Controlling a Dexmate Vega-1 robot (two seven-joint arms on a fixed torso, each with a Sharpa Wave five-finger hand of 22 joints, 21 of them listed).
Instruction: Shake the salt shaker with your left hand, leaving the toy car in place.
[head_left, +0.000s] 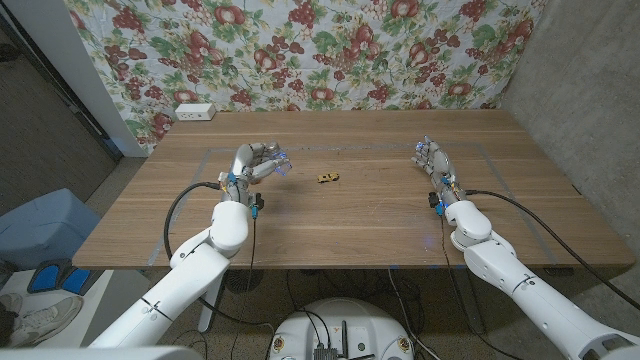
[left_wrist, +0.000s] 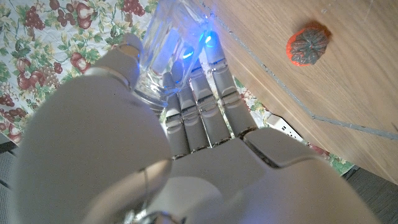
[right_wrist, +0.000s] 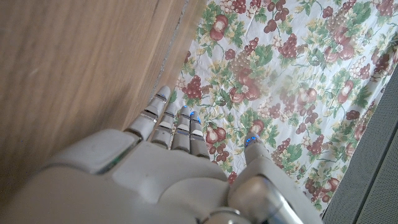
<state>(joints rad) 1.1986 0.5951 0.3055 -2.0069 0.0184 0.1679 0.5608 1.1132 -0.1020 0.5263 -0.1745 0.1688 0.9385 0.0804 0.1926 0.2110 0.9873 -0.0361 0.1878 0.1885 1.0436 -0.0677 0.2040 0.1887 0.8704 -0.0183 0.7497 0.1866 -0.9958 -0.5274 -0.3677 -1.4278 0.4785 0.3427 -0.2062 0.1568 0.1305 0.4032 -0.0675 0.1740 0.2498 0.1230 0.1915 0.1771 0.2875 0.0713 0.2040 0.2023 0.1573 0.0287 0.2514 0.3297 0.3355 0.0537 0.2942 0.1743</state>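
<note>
Even soft light, blurred wrist close-ups

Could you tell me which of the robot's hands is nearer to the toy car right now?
Left. The left hand, gripping the salt shaker, is a short way to one side of the toy car; the right hand waits farther off on the other side.

Fruit-print cloth (head_left: 300, 50) behind wooden table (head_left: 350, 230)

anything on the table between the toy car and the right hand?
No. In the head view the table is bare wood from the toy car across to the right hand.
</note>
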